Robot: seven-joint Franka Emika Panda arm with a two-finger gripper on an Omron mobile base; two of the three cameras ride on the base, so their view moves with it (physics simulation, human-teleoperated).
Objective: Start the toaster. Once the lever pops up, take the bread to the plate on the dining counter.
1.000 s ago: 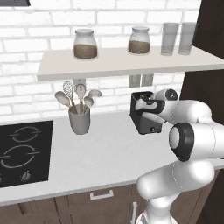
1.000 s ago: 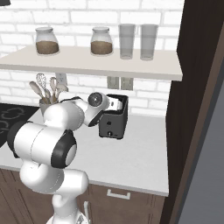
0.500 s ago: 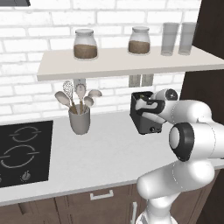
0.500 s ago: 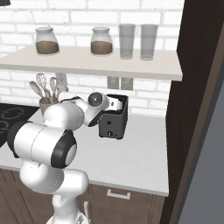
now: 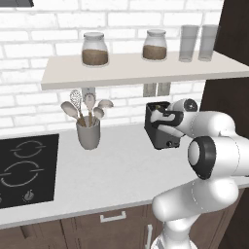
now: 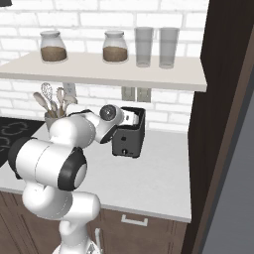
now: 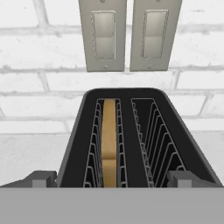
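The black toaster (image 5: 163, 130) (image 6: 130, 135) stands on the pale worktop by the brick wall. In the hand view I look down into the toaster (image 7: 127, 131); the bread (image 7: 109, 140), a brown slice, sits low in its left slot and the right slot holds nothing. My gripper (image 7: 113, 179) (image 5: 159, 116) hovers just over the toaster's near end, open, with its fingertips (image 7: 41, 178) spread narrower than the toaster top and nothing between them. The plate and the dining counter are out of view.
A grey utensil holder (image 5: 89, 132) stands left of the toaster, a black hob (image 5: 24, 165) further left. A shelf (image 5: 141, 70) with jars and glasses hangs above. Two light switches (image 7: 127, 35) sit behind the toaster. A dark tall cabinet (image 6: 223, 124) bounds the right.
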